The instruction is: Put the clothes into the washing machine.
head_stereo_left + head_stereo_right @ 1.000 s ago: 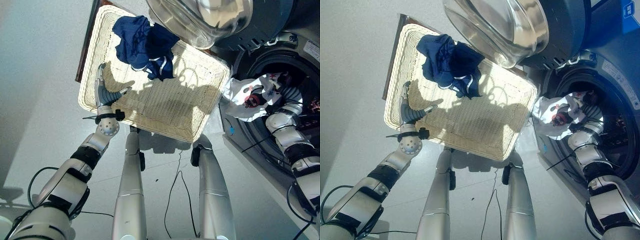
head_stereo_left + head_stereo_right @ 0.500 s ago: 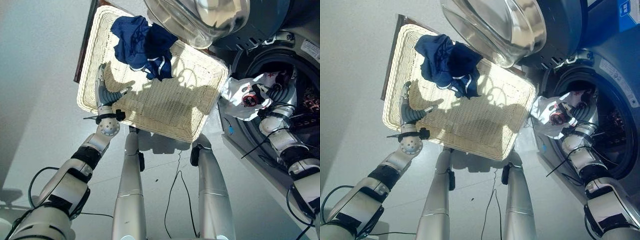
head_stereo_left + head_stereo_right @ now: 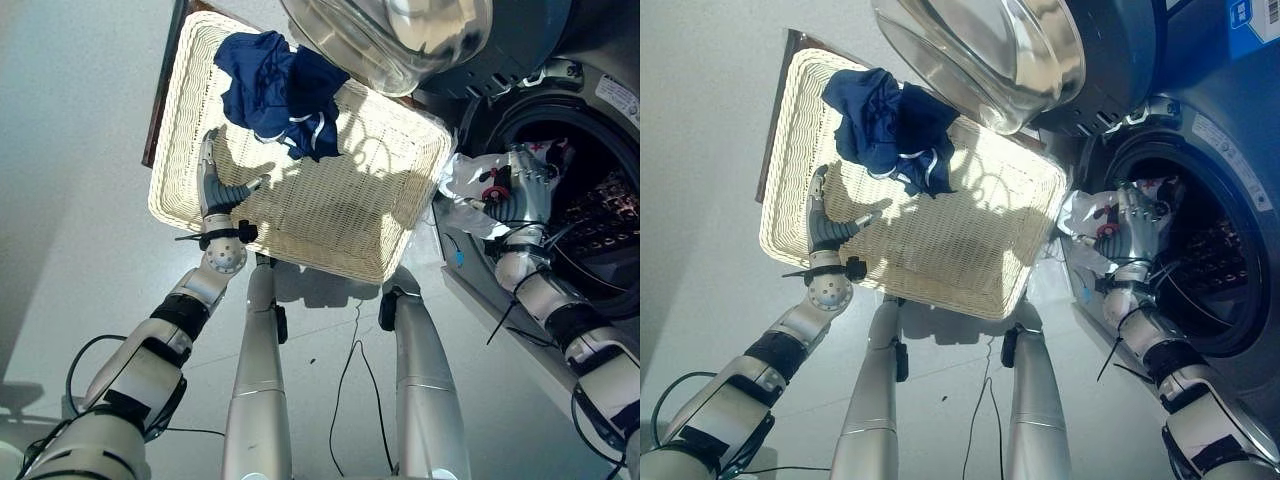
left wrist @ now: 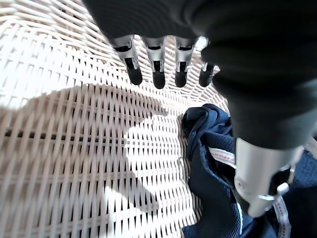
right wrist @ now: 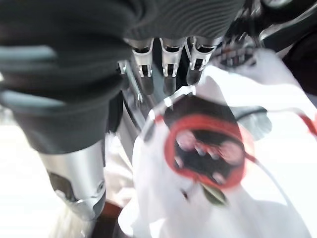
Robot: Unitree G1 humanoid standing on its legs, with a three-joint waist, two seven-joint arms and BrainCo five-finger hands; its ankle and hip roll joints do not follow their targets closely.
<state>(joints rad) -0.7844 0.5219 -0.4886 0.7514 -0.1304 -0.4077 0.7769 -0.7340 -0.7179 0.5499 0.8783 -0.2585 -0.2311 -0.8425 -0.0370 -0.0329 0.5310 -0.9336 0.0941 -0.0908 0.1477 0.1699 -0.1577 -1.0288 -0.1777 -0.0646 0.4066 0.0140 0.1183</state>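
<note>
A white garment with a red and black print hangs over the left rim of the washing machine opening. My right hand is at that rim, its fingers straight above the white garment and the thumb apart. I cannot tell whether they touch the cloth. Dark blue clothes lie bunched at the far end of the wicker basket. My left hand hovers open over the basket's near left part, its fingers a short way from the blue clothes.
The machine's round glass door stands swung open above the basket's far right corner. The dark drum lies behind my right hand. Pale floor surrounds the basket on the left.
My right hand has drawn back from inside the drum to the opening's rim and its fingers are still spread over the white garment, which has slid left and down. The left hand stays put.
</note>
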